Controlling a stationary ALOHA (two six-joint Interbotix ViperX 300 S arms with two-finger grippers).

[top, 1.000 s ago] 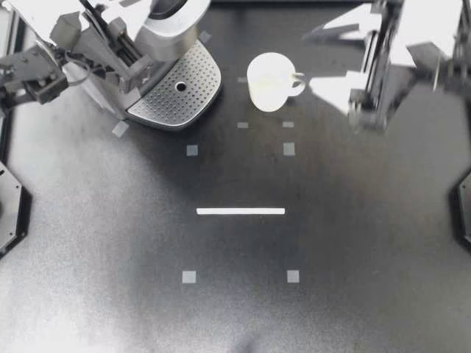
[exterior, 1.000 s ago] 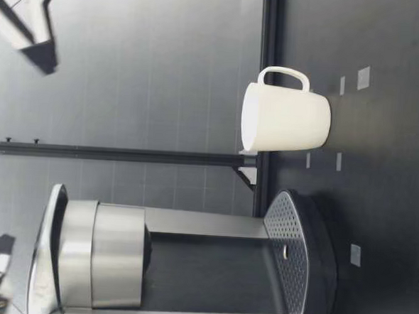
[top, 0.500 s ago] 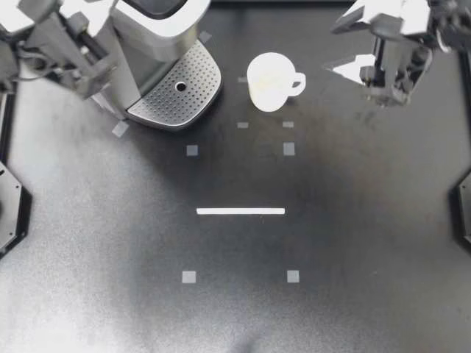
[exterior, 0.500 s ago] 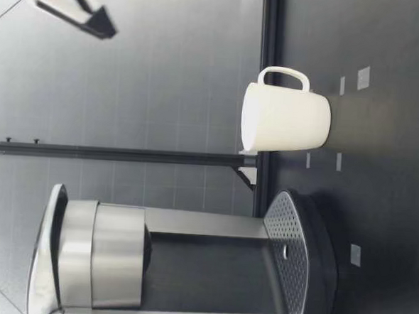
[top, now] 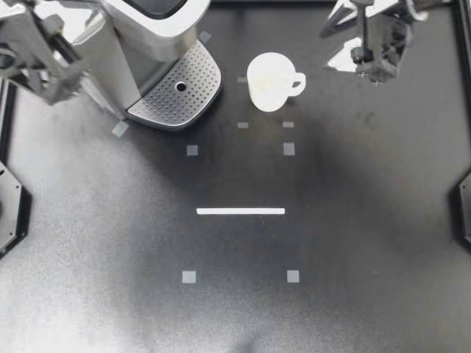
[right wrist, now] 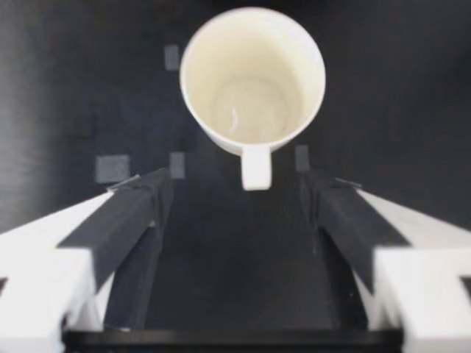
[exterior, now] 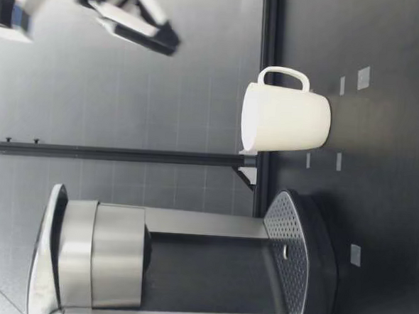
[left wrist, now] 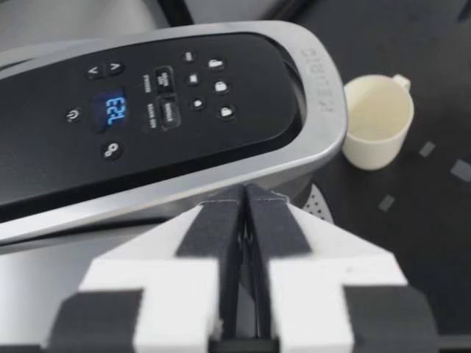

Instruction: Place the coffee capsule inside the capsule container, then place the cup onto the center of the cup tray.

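Hovering wide open, the right tool [top: 372, 68] has the cup [top: 271, 82] ahead, handle pointing back at it; the left tool [top: 51, 70] is pinched shut, empty, beside the coffee machine [top: 147, 29]. Judged step: reaching for the cup, which next needs lowering onto the handle. No capsule is visible; the cup tray [top: 176, 92] stands bare.

We're at a robotics test bench here, a lab rig rather than a kitchen. The coffee machine [top: 158, 44] sits on a matte black table [top: 368, 243]. In front of it, small grey tape squares [top: 192, 150] and a white tape strip [top: 241, 211] mark out positions. My left arm [top: 37, 51] is just beside it, my right arm [top: 375, 37] well apart. Behind it are a plain grey gridded wall [exterior: 164, 90] and a black frame rail [exterior: 124, 154].
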